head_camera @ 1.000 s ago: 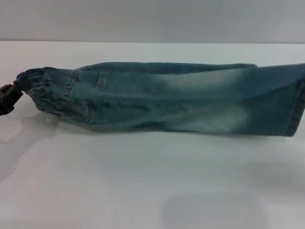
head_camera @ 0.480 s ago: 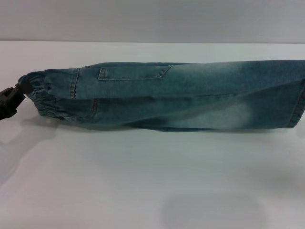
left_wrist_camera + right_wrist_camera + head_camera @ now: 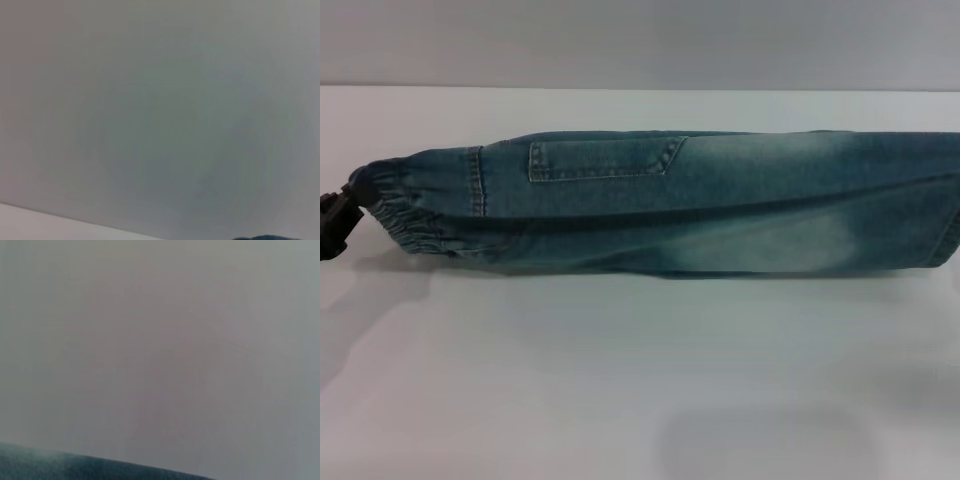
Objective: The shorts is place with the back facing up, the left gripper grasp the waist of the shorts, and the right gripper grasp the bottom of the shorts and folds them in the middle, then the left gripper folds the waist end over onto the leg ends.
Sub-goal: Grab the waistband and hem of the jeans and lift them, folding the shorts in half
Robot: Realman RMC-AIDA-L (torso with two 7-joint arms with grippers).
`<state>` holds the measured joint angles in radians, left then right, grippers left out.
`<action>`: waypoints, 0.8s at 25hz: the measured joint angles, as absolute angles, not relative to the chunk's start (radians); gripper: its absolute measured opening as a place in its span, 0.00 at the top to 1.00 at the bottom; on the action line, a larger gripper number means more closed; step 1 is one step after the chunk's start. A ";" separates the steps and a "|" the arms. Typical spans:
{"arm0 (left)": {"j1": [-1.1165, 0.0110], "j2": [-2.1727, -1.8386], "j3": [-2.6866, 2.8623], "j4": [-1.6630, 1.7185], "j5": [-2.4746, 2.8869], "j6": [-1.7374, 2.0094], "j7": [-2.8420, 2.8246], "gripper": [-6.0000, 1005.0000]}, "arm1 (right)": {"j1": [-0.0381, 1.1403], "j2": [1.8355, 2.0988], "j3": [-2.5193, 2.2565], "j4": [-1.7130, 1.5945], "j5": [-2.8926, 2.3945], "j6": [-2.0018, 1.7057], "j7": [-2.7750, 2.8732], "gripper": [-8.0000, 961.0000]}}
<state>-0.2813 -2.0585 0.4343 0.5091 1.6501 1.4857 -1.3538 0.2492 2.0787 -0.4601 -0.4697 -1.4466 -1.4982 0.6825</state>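
The faded blue denim shorts (image 3: 720, 205), folded lengthwise, are held up off the white counter (image 3: 620, 380), 1 patch pocket now uppermost. The black left gripper (image 3: 340, 212) holds the gathered waist (image 3: 395, 210); its fingers are closed. The lengthwise fold is not yet laid down.

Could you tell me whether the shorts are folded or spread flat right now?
Folded lengthwise: the shorts form one narrow band, one pocket showing, left gripper at the waist.
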 joint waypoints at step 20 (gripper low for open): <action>-0.240 -2.056 0.424 0.455 1.559 1.516 -1.209 0.99 | 0.236 2.079 -0.313 -0.387 -1.444 -1.540 0.525 0.99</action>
<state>-0.2398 -2.0560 0.4239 0.4547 1.5593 1.5157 -1.2090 0.2361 2.0785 -0.3127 -0.3869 -1.4442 -1.5402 0.5249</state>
